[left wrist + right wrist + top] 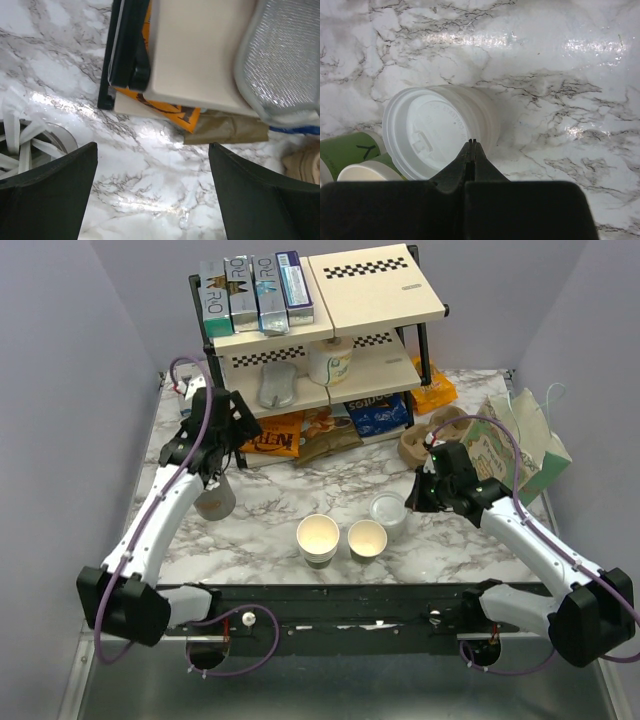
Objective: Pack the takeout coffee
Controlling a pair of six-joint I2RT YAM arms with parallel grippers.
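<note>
Takeout coffee cup [367, 538]: single cream paper cup, upright at front-centre of marble table [260, 515], open-topped, no lid fitted. Just left of it stands the nested cup stack [318, 538]; just behind-right is the lid stack [440, 131], white plastic, apparently several nested. R gripper [472, 145]: jaws pressed together, nothing between them, tips over near rim of lid stack; contact can't be confirmed. L gripper [152, 192]: fingers wide apart, empty, over bare marble beside pot of white sticks [27, 145], well apart from cup. Assessment: lidding step in hand, not done; cup carrier [432, 435] at rear right appears unfilled. Next move likely req. R jaws to part, take one lid w/o dragging the rest, seat it square, then move cup to carrier. Writing: boxes [245, 290] atop shelf rack [370, 290] show large "RO", rest unclear; green cup side [345, 150] (which cup, can't tell) bears dark Y-shaped mark; lid embossing illegible; orange snack bag shows large dark "NE", rest unclear.
</note>
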